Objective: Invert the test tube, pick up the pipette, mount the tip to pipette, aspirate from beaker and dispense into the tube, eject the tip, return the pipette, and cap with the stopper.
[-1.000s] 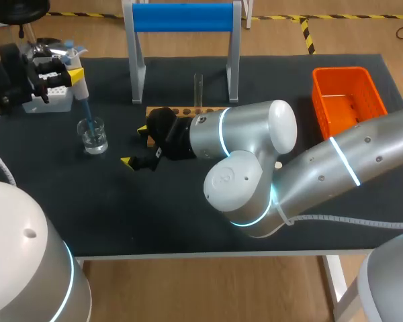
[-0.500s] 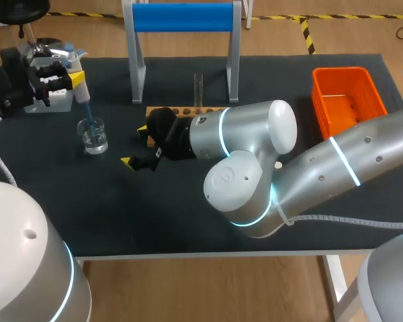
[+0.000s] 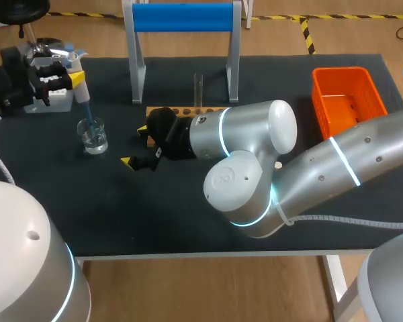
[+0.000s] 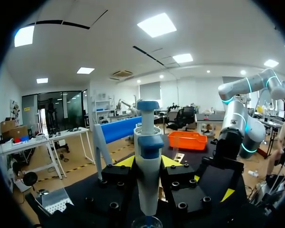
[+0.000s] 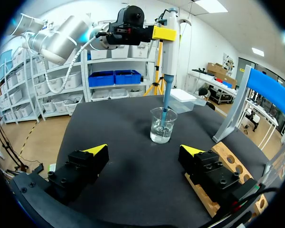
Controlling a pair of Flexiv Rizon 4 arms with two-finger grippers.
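Observation:
My left gripper (image 3: 59, 75) is shut on the white and blue pipette (image 3: 79, 84), which it holds upright at the table's far left. The pipette's blue tip dips into the liquid in the small glass beaker (image 3: 93, 135). In the left wrist view the pipette (image 4: 147, 173) stands between the fingers, with the beaker's rim (image 4: 147, 222) just below. My right gripper (image 3: 137, 145) hovers open and holds nothing, right of the beaker and at the left end of the wooden rack (image 3: 188, 111). A clear test tube (image 3: 198, 89) stands upright in the rack. Ahead of the right gripper (image 5: 145, 152) are the beaker (image 5: 162, 125) and the pipette (image 5: 170, 52).
A white tip box (image 3: 50, 100) sits at the far left behind the beaker. A stand with a blue bar (image 3: 181, 17) rises behind the rack. An orange basket (image 3: 346, 100) is at the back right. My right arm (image 3: 255, 154) lies across the table's middle.
The left gripper with the pipette has shifted very slightly over the beaker. The right arm has kept still.

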